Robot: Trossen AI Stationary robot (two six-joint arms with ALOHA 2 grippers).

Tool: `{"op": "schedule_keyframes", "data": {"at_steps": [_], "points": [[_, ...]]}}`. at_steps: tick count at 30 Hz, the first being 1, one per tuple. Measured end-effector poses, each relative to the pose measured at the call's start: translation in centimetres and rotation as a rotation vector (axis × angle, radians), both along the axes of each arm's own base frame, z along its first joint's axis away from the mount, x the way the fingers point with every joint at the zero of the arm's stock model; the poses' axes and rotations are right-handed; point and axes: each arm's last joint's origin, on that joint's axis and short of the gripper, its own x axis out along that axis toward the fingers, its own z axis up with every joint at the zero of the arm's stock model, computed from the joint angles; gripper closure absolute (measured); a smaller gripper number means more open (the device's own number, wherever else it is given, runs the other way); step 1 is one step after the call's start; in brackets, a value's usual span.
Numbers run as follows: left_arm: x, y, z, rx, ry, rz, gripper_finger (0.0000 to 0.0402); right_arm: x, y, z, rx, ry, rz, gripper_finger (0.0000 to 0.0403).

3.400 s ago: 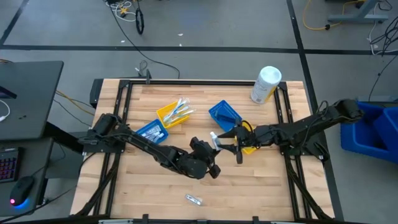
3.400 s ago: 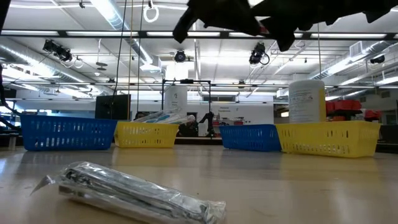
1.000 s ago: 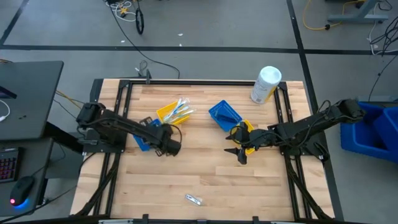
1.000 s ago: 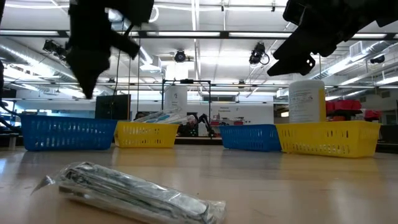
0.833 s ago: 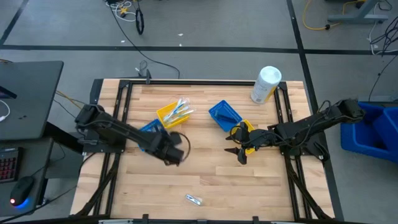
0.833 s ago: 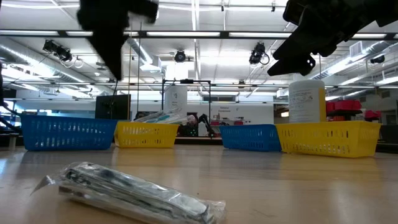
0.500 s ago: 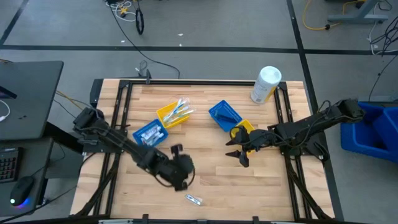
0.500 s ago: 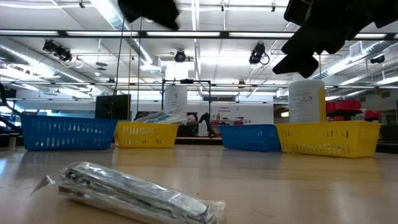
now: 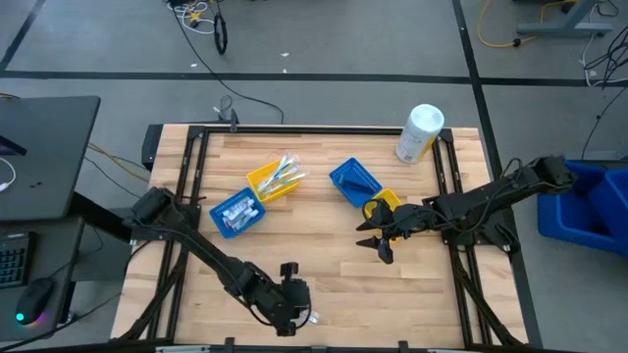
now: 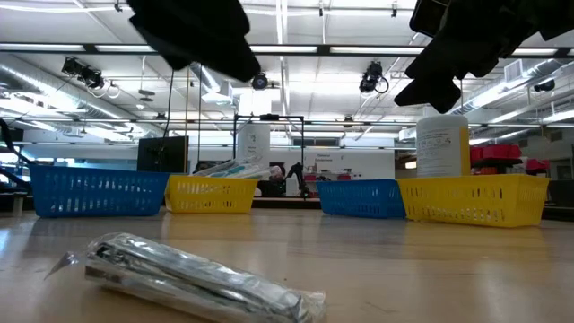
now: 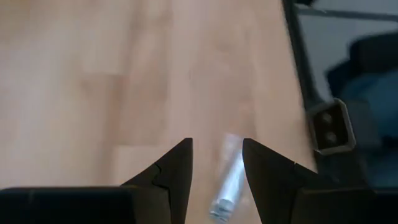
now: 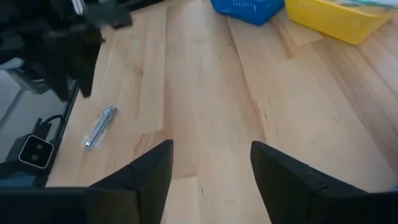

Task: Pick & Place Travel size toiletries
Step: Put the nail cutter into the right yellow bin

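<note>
One travel size toiletry, a slim silvery wrapped piece (image 10: 197, 280), lies flat on the wood near the table's front edge (image 9: 310, 316). My left gripper (image 9: 292, 306) hangs open right above it. In the left wrist view its fingers (image 11: 217, 155) stand on either side of the wrapped piece (image 11: 227, 185) without touching it. My right gripper (image 9: 372, 241) is open and has nothing between its fingers (image 12: 211, 155). It hovers right of the table's middle, beside a yellow bin (image 9: 391, 208). More toiletries lie in a blue bin (image 9: 236, 210) and a yellow bin (image 9: 276, 177).
A second blue bin (image 9: 353, 180) stands upright behind the right gripper. A large white cylindrical container (image 9: 420, 132) stands at the far right corner. Bare wood spreads across the table's middle and near right. Dark frame rails run along the table's edges.
My left gripper has swung from beside the blue bin at the left toward the table's near edge and somewhat rightward. It now hangs over the wrapped piece, which has not moved.
</note>
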Motion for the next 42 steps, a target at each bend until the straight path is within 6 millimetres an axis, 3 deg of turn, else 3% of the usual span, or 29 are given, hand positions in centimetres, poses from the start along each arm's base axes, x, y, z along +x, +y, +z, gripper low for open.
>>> {"op": "schedule_keyframes", "data": {"at_steps": [6,11,16,25,30,36,40,42], "points": [[0.2,-0.6,-2.0,-0.073,0.121,-0.111,0.0254,-0.1,0.3,0.0,0.005,0.001,0.011,0.0185],[0.4,-0.8,-3.2,-0.065,0.144,-0.102,0.0253,-0.2,0.9,0.0,0.006,-0.001,0.036,0.0184],[0.6,-0.9,-5.0,-0.015,0.172,-0.113,0.0232,-0.4,1.4,0.0,0.005,0.001,0.058,0.0188],[0.5,-0.9,-6.5,0.011,0.239,-0.125,0.0204,-0.5,2.3,-0.2,0.015,0.005,0.087,0.019],[0.4,-0.9,-7.0,0.034,0.255,-0.135,0.0228,0.1,3.0,-0.9,0.019,0.007,0.1,0.0191],[0.7,-0.5,-7.0,0.044,0.241,-0.103,0.0294,0.9,4.1,-2.1,-0.093,-0.024,0.152,0.0187],[1.3,0.2,-7.0,0.007,0.223,0.01,0.0343,1.5,5.0,-2.8,-0.198,-0.069,0.229,0.0192],[1.8,0.8,-7.0,-0.001,0.197,0.084,0.0344,1.7,5.4,-3.2,-0.247,-0.086,0.272,0.0196]]}}
